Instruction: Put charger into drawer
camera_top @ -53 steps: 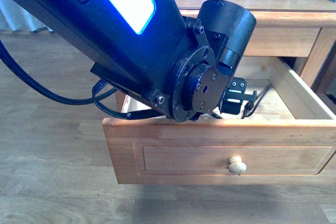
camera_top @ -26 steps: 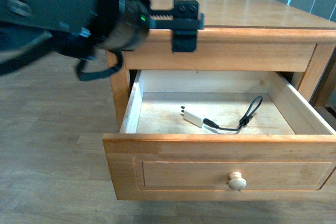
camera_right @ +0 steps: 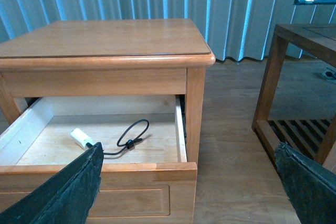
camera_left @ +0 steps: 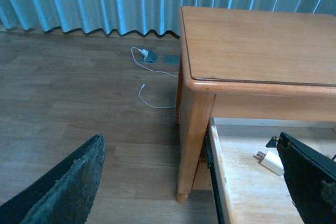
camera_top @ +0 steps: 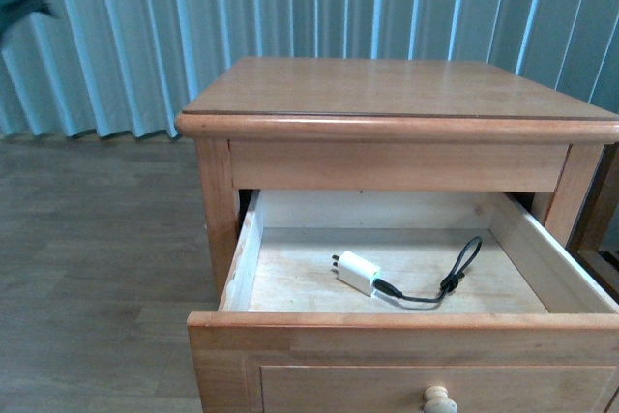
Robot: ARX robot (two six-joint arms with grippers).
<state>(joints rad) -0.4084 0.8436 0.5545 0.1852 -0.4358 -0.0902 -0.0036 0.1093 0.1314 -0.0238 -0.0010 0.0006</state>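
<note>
I count one drawer (camera_top: 406, 322) pulled open, one knob (camera_top: 437, 397) on its front, and one charger (camera_top: 356, 272) lying flat inside near the middle. Its white block sits diagonally, prongs toward the back left, with the cable looping off right. My left claw (camera_left: 189, 140) and right claw (camera_right: 187, 148) both gape wide, holding nothing.

drawer (camera_top: 290, 321): pulled open | charger (camera_top: 357, 272): lying flat on its pale floor, mid-drawer

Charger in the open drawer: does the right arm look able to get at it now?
Probably yes. The charger lies uncovered in the pulled-out drawer, forward of the nightstand top and its overhang, and the open right claw faces it with nothing between.
</note>
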